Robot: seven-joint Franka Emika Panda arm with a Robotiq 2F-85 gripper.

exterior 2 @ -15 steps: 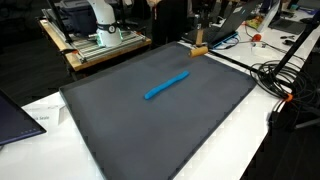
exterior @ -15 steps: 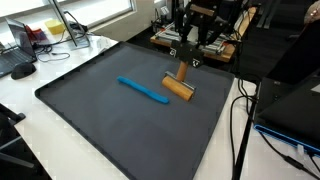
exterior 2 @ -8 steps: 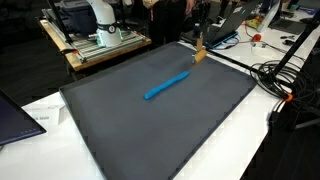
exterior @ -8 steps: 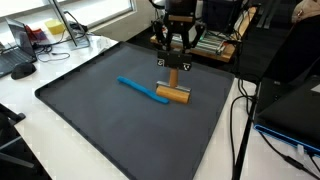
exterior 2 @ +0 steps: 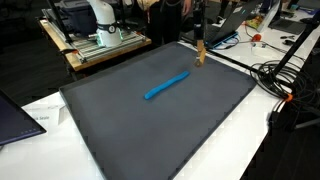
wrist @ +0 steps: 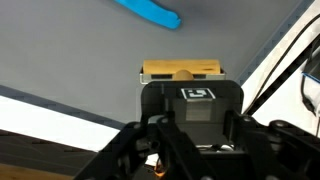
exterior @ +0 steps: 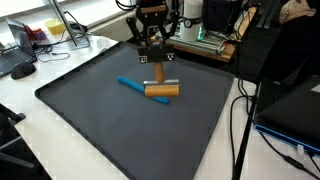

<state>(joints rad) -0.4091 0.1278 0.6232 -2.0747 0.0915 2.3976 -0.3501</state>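
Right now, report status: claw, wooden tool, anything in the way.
Claw shut on handle of wooden tool. Head down over dark mat. Blue stick lies on mat, close beside it.

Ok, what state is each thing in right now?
pincer: shut on the wooden tool.
wooden tool: held by its handle, head down; contact with the mat unclear.
blue stick: lying flat on the mat, not gripped.

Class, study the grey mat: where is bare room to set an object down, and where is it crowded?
Bare: the wide stretch of mat between the blue stick and the rim nearest the camera. Crowded: where the gripper holds the wooden roller beside the stick.
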